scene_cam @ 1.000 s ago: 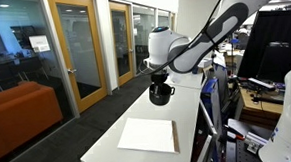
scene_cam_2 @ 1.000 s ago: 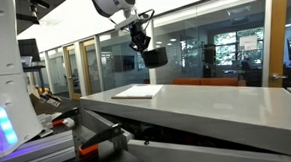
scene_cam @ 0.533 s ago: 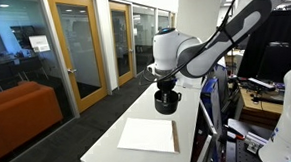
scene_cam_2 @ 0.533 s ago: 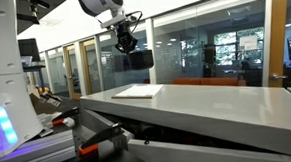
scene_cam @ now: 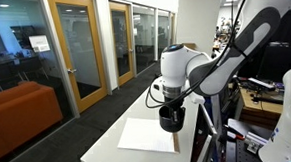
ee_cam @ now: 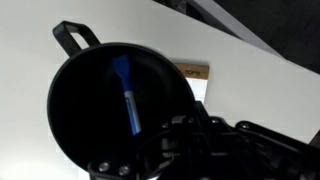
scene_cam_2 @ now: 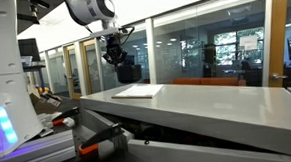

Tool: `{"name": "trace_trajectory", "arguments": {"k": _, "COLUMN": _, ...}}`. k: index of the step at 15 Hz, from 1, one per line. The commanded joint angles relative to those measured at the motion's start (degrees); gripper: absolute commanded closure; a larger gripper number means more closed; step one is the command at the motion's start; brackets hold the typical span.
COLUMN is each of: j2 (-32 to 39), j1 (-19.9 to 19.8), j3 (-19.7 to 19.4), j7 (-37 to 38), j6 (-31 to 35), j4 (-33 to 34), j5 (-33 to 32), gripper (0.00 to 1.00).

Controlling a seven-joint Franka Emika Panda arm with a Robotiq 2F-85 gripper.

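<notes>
One black pot (scene_cam: 169,119) w/ blue pen (ee_cam: 127,92) inside, pinched by end effector (scene_cam: 167,107), hanging above table (scene_cam: 104,154) near white sheet (scene_cam: 143,136).

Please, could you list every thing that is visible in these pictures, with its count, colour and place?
black round cup with a side handle: one, black, in the air over the table, close to the board
blue pen-like stick: one, blue, inside the cup
white flat board with a wooden strip along one edge: one, white and light brown, lying on the table
long white table: one, white, under the arm
orange sofa: one, orange, on the floor by the glass wall
wooden-framed glass doors: at least two, light brown, in that wall
robot arm: one, white and black, reaching over the table
claw: one, black, shut on the cup
</notes>
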Motion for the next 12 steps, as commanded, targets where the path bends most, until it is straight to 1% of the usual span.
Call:
{"name": "trace_trajectory", "arguments": {"k": 1, "j2": 0.41, "j1": 0.41, "j3": 0.86, "j7": -3.14, "j6": 2.68, "j4": -1.4, "j5": 0.38, "gripper": 0.99}}
{"name": "trace_trajectory", "arguments": {"k": 8, "j2": 4.42, "j1": 1.79, "j3": 3.07, "j7": 2.62, "j6": 2.1, "j4": 2.45, "j5": -6.51, "gripper": 0.99}}
{"name": "trace_trajectory", "arguments": {"k": 12, "j2": 7.39, "j1": 2.35, "j3": 3.21, "j7": 1.91, "j6": 3.09, "j4": 3.87, "j5": -7.07, "gripper": 0.99}}
